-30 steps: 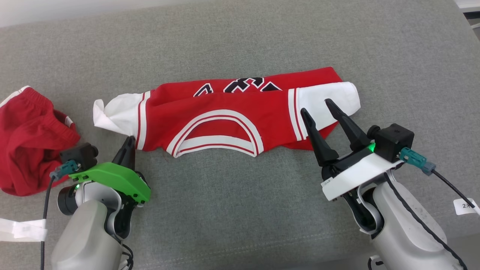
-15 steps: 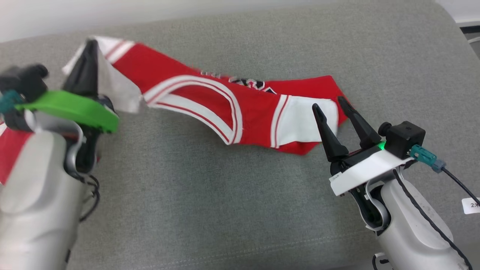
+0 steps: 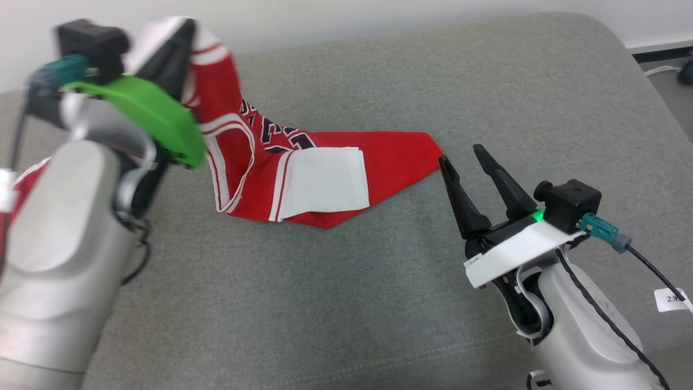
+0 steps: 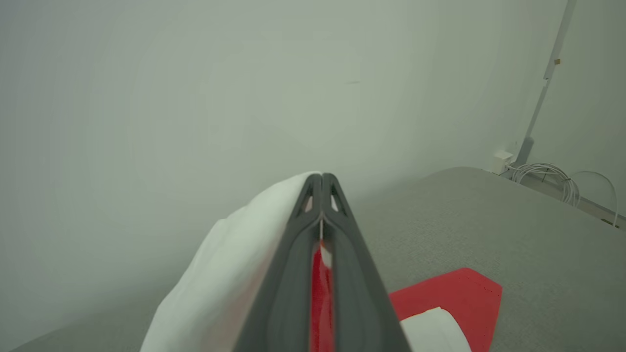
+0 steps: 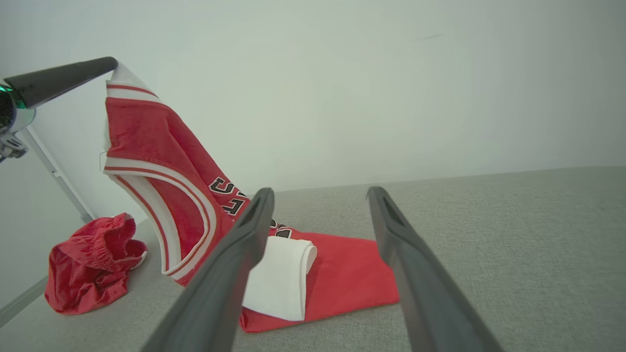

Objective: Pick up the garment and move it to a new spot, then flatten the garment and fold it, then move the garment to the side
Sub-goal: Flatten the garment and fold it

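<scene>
The garment (image 3: 400, 157) is a red jersey with white sleeves and black lettering. One end hangs from my left gripper (image 3: 185, 26), which is shut on a white sleeve high at the upper left; the rest trails down onto the grey cushion (image 3: 325, 303). In the left wrist view the left gripper (image 4: 322, 177) pinches red and white cloth of the garment (image 4: 230, 274). My right gripper (image 3: 460, 154) stands open just right of the garment's pointed red end, holding nothing. Through the right gripper (image 5: 320, 191) I see the garment (image 5: 161, 146) draped from the left gripper (image 5: 110, 62).
A crumpled pair of red shorts (image 5: 93, 264) lies on the cushion's left side, partly behind my left arm (image 3: 65, 244). A white tag (image 3: 671, 298) sits at the right edge. Coiled cables (image 4: 543, 173) lie on the floor beyond the cushion, by the wall.
My left gripper has risen up and away with the white sleeve, lifting that end and dragging the garment left. The right gripper stayed open; the cloth slid out from under it.
</scene>
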Tool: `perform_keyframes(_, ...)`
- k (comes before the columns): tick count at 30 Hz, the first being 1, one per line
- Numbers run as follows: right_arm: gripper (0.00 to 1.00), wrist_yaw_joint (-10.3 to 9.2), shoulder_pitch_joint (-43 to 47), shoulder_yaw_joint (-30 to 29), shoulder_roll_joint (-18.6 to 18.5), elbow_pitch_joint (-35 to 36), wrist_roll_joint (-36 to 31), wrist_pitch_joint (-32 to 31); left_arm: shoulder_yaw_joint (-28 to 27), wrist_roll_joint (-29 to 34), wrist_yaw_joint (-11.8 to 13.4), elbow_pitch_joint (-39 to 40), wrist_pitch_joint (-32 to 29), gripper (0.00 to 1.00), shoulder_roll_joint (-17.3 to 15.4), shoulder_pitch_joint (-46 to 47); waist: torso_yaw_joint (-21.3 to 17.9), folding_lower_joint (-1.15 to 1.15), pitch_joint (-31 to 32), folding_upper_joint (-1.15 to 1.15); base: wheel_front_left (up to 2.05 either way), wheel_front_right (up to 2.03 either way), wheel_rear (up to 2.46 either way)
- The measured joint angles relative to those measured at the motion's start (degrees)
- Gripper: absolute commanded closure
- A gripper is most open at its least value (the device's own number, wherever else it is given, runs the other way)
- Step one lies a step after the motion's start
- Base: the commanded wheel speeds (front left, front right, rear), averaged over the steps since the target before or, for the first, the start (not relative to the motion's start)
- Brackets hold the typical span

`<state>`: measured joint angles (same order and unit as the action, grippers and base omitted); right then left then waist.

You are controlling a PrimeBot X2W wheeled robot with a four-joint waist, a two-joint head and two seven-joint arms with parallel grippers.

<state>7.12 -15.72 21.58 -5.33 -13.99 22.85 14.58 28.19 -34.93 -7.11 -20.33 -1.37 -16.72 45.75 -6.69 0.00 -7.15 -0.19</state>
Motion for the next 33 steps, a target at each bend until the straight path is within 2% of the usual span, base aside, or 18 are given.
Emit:
perform_keyframes(3,0.00,0.00,0.01,-0.21,0.04,0.01,0.10,0.00,4.28,-2.10,-0.01,2.53,-1.96,1.00,3.05,1.38,-0.94,0.00,0.22,0.00,0.00,0.00,0.00)
perform_keyframes(6,0.00,0.00,0.00,-0.16,0.09,-0.09,0.40,0.00,6.04,-5.70,-0.01,4.97,-2.11,1.00,6.24,3.88,-1.78,0.00,0.58,0.00,0.00,0.00,0.00)
perform_keyframes(9,0.00,0.00,0.00,-0.03,0.32,-0.09,0.48,0.00,7.62,-8.70,-0.01,8.03,-2.00,1.00,8.05,6.73,-2.64,0.00,1.00,0.00,0.00,0.00,0.00)
perform_keyframes(13,0.00,0.00,0.02,-0.45,0.32,-0.16,0.48,0.00,3.88,-16.36,-0.01,14.39,1.81,1.00,12.07,12.20,-3.68,0.00,1.68,0.00,0.00,0.00,0.00)
perform_keyframes(16,0.00,0.00,0.32,-1.14,0.31,-0.14,0.48,0.00,0.77,-19.17,-0.02,17.08,3.00,1.00,12.07,15.92,-4.23,0.00,2.10,0.00,0.00,0.00,0.00)
perform_keyframes(19,0.00,0.00,1.39,-2.79,0.22,-0.11,0.48,0.00,-0.36,-20.40,-0.02,14.07,1.71,1.00,8.43,15.23,-4.27,0.00,2.21,0.00,0.00,0.00,0.00)
perform_keyframes(22,0.00,0.00,2.47,-4.53,-0.15,0.00,0.47,0.00,-0.23,-20.70,-0.01,8.91,-0.44,1.00,3.90,10.61,-3.66,0.00,2.07,0.00,0.00,0.00,0.00)
perform_keyframes(25,0.00,0.00,2.58,-4.83,-0.16,0.15,0.45,0.00,-0.32,-20.12,-0.01,4.50,-1.35,1.00,-0.43,5.70,-2.86,0.00,1.78,0.00,0.00,0.00,0.00)
perform_keyframes(29,0.00,0.00,2.55,-4.90,-0.18,0.66,0.36,0.00,-2.79,-20.03,-0.01,-1.36,-1.36,1.00,-4.20,2.20,-1.71,0.00,1.22,0.00,0.00,0.00,0.00)
perform_keyframes(33,0.00,0.00,2.31,-3.48,0.01,0.77,0.21,0.00,-1.19,-17.61,-0.01,-7.31,-3.71,1.00,-9.92,-3.77,-1.10,0.00,0.41,0.00,0.00,0.00,0.00)
